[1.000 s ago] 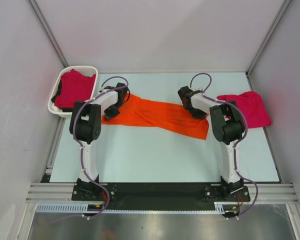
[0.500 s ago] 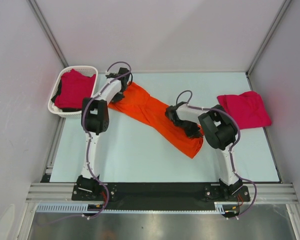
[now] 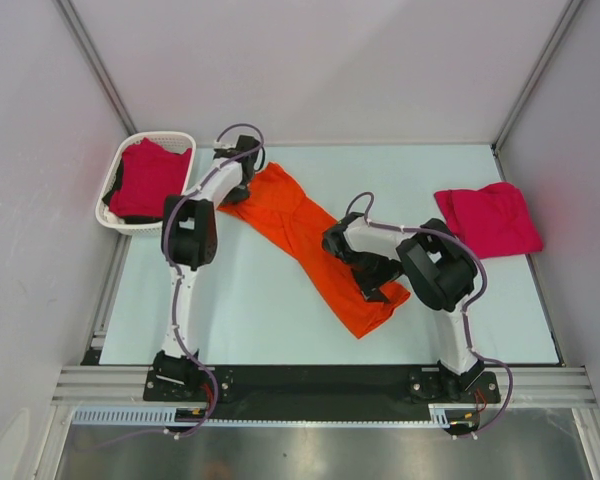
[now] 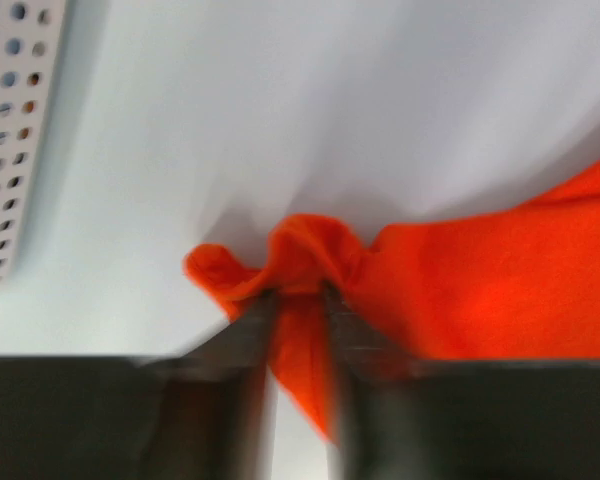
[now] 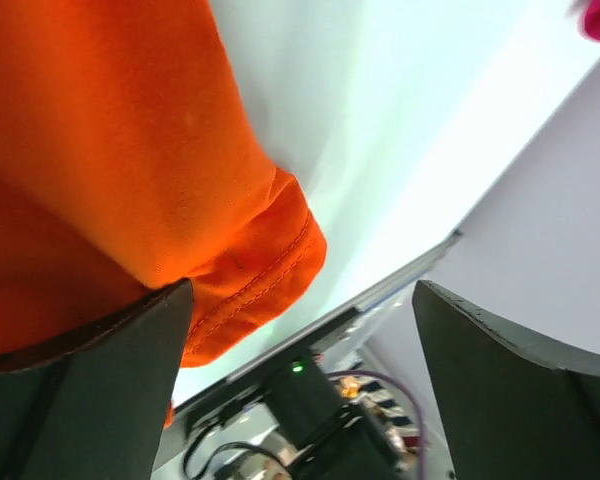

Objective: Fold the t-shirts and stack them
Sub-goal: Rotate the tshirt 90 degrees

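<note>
One orange t-shirt (image 3: 298, 232): left gripper (image 4: 298, 295) is opening to release its bunched 11 o'clock corner; right gripper (image 5: 302, 300) is gaping wide, cloth draping one finger (image 5: 100, 385), near the bench's (image 3: 250, 315) 6 o'clock edge.

Worktop (image 3: 260, 310): plain pale mint, unpatterned. The orange t-shirt (image 3: 298, 228), at centre: bright uniform orange, no print, hem stitched in matching orange thread. The crimson-pink t-shirt (image 3: 492, 222), at the right edge: plain crimson-pink. The second crimson-pink t-shirt (image 3: 148, 178), at the far left corner: same plain colour. The basket (image 3: 162, 135) holding it: white, with a regular grid of round holes. Left arm (image 3: 177, 310) and right arm (image 3: 464, 335): white links, black joints, lilac cables (image 3: 238, 128). Left end effector (image 4: 298, 300) and right end effector (image 5: 302, 290): dark grey to black.
</note>
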You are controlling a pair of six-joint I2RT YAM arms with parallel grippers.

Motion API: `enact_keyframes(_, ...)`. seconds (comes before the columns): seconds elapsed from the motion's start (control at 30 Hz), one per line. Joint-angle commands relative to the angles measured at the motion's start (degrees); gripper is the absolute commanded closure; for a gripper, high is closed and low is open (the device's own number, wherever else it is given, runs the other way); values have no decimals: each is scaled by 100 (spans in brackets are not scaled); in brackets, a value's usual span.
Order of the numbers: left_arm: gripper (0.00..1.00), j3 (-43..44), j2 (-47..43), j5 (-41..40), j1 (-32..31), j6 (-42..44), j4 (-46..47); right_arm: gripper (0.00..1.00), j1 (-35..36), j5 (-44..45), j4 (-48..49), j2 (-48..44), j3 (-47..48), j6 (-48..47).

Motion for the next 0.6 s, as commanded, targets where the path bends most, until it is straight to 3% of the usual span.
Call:
enact_keyframes(0.0, 36, -1021, -1004, 92, 12, 67, 687, 0, 100, -620, 421, -197, 108, 475)
enact_keyframes(0.03, 26, -1380, -1292, 75, 12, 41, 775, 0, 91, -576, 404, -232, 187, 475)
enact_keyframes(0.07, 8, -1549, -1408, 49, 12, 32, 924, 1, 74, -523, 395, -337, 240, 475)
enact_keyframes(0.13, 0, -1857, -1776, 31, 3, 58, 1065, 0, 73, -417, 395, -426, 328, 440)
enact_keyframes(0.33, 0, -2850, -2533, 215, -23, 208, 1505, 0, 38, -416, 114, -812, 961, 300)
enact_keyframes(0.57, 0, -3440, -3210, 110, -59, 191, 1576, 0, 12, -295, -590, -988, 1410, 273)
